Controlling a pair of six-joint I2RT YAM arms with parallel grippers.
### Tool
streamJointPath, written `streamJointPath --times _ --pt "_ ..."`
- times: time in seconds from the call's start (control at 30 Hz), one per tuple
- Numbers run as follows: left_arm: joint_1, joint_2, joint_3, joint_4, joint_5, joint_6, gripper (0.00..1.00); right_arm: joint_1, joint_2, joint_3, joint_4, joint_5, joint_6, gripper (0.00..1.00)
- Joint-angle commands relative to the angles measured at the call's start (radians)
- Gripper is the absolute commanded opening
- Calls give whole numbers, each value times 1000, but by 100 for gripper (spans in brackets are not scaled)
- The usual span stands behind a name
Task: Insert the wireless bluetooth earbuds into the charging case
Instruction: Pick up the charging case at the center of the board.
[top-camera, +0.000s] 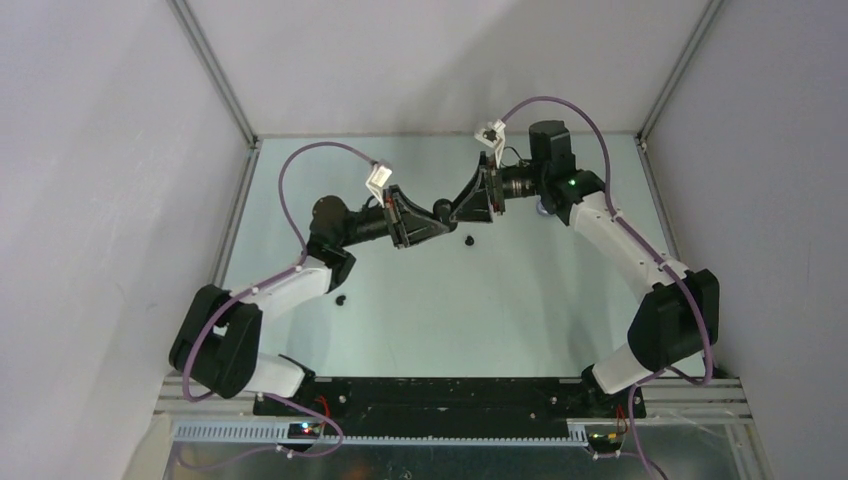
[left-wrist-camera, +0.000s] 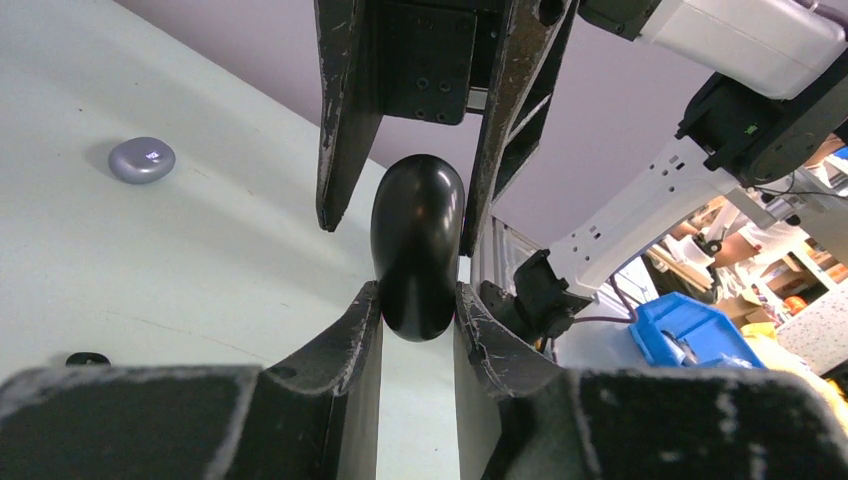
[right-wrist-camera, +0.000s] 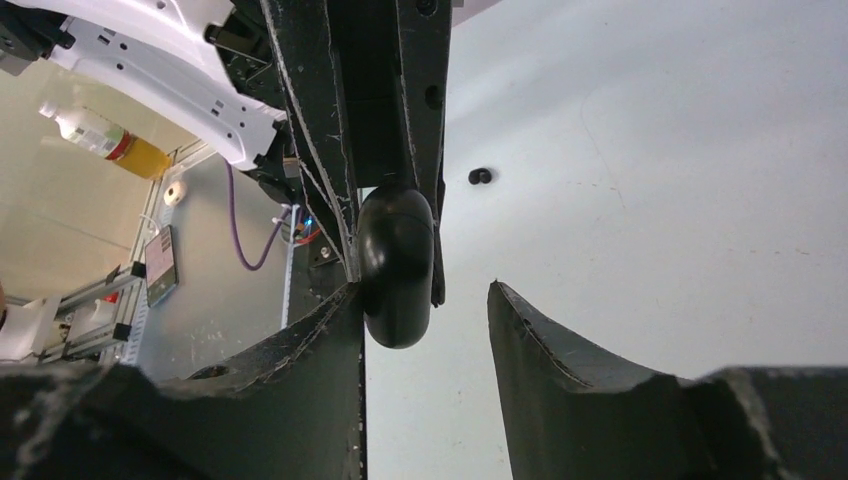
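Note:
A glossy black charging case (left-wrist-camera: 418, 240), oval and seemingly closed, hangs above the table with my left gripper (left-wrist-camera: 418, 300) shut on its lower end. My right gripper (right-wrist-camera: 425, 290) faces it from the other side and stands open around the same case (right-wrist-camera: 396, 265). Its left finger touches the case and its right finger (right-wrist-camera: 540, 350) stands apart from it. In the top view the two grippers meet at mid-table (top-camera: 443, 212). One black earbud (top-camera: 469, 241) lies just in front of them and another (top-camera: 341, 299) lies near the left arm. No lilac earbuds show.
A closed lilac case (left-wrist-camera: 141, 160) lies on the table, mostly hidden under the right arm in the top view. White walls enclose the table (top-camera: 430, 330) on three sides. A blue bin (left-wrist-camera: 690, 335) sits beyond the table's edge.

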Motion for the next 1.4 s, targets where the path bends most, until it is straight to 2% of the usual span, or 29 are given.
streamJointPath --times 0.0,0.13,0.17,0.3,0.43,0.5,0.57,0.6,0.63,0.7,0.83,0.9,0.93,0.97,1.0,1.03,1.07,1.1,1.13,1.17,1.27,1.37 --pt "5 5 -6 85 -18 -29 0 -2 -21 -12 57 -50 31 52" --pt "5 11 -5 93 -18 -37 0 3 -13 -12 71 -71 45 44" --pt "5 13 -5 93 -17 -38 0 6 -11 -12 73 -74 48 38" --pt "5 18 -4 92 -18 -38 0 12 -10 -12 84 -88 58 26" --pt "4 25 -1 83 -15 -32 1 16 -9 -12 98 -99 67 20" --pt "5 27 6 67 -13 -25 13 16 -9 -12 101 -102 69 19" --pt "5 28 13 35 -8 -9 43 11 -10 -12 104 -105 71 18" --pt "5 28 15 27 -4 5 50 6 -15 -12 105 -108 73 18" --pt "5 27 16 12 1 13 61 -1 -17 -12 108 -108 74 18" --pt "5 24 22 -26 12 45 72 -15 -24 -12 107 -109 76 18" --pt "4 26 53 -169 62 202 89 -45 -40 2 56 -109 34 18" --pt "4 39 84 -237 128 297 92 -48 -30 43 -56 -98 -46 18" --pt "6 42 94 -310 171 335 93 -42 -21 64 -168 -84 -84 18" --pt "6 45 118 -362 197 430 94 -37 0 123 -237 -74 -171 19" --pt "6 43 136 -516 224 502 98 -24 15 159 -389 -50 -222 19" --pt "4 35 176 -611 225 670 99 -12 47 232 -467 -34 -323 19" --pt "1 29 195 -798 220 758 99 8 66 272 -617 -6 -369 20" --pt "-3 16 228 -881 213 917 99 17 99 338 -679 4 -439 20" --pt "-10 8 240 -1011 197 980 99 32 113 363 -777 20 -463 20" --pt "-13 -8 256 -1053 195 1066 99 40 134 399 -812 26 -499 20" --pt "-26 -40 271 -1187 203 1181 99 80 157 431 -916 82 -555 20" --pt "-36 -80 272 -1231 203 1248 99 103 167 433 -962 95 -611 20"
